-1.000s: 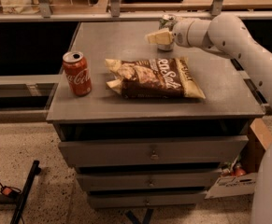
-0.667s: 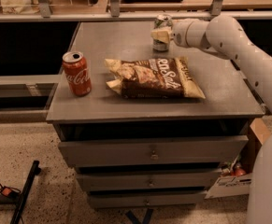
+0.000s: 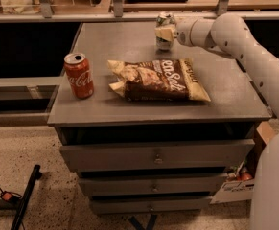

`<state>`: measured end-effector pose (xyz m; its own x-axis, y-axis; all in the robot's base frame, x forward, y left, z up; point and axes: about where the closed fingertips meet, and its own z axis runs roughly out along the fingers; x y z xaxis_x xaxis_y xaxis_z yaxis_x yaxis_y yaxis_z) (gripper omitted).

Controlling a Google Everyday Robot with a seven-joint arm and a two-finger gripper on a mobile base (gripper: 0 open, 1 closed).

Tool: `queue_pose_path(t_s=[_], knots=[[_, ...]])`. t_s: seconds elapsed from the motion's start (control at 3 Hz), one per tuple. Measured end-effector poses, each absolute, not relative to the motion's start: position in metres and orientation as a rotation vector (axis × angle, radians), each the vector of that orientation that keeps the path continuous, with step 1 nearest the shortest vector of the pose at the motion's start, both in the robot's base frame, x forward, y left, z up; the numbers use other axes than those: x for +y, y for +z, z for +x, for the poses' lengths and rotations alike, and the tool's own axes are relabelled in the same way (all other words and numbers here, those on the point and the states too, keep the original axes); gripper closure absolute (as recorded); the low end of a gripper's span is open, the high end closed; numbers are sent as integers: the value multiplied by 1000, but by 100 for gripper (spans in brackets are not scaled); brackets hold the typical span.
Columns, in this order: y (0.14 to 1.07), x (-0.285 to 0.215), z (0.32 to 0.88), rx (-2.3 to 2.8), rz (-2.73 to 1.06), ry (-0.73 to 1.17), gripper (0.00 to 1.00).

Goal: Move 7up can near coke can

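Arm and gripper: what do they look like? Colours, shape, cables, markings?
The arm is a smooth, off-white tubular shell with rounded joints and a row of small dark dots along one link. No cables or printed markings show. The gripper, at the 7up can toward the back of the cabinet top, is pale cream.

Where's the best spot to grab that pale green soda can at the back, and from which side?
Grip the 7up can around the middle of its round wall, coming from the right. It stands upright, and the chip bag lies in front of it. The gripper is closed on it there, from that side.
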<state>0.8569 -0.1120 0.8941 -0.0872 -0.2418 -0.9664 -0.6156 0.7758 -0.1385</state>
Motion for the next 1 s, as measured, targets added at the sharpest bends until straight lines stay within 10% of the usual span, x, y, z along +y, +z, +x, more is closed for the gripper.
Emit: queue_pose_path(t_s=[1.0], knots=[[925, 23, 819, 1547, -955, 732, 64]])
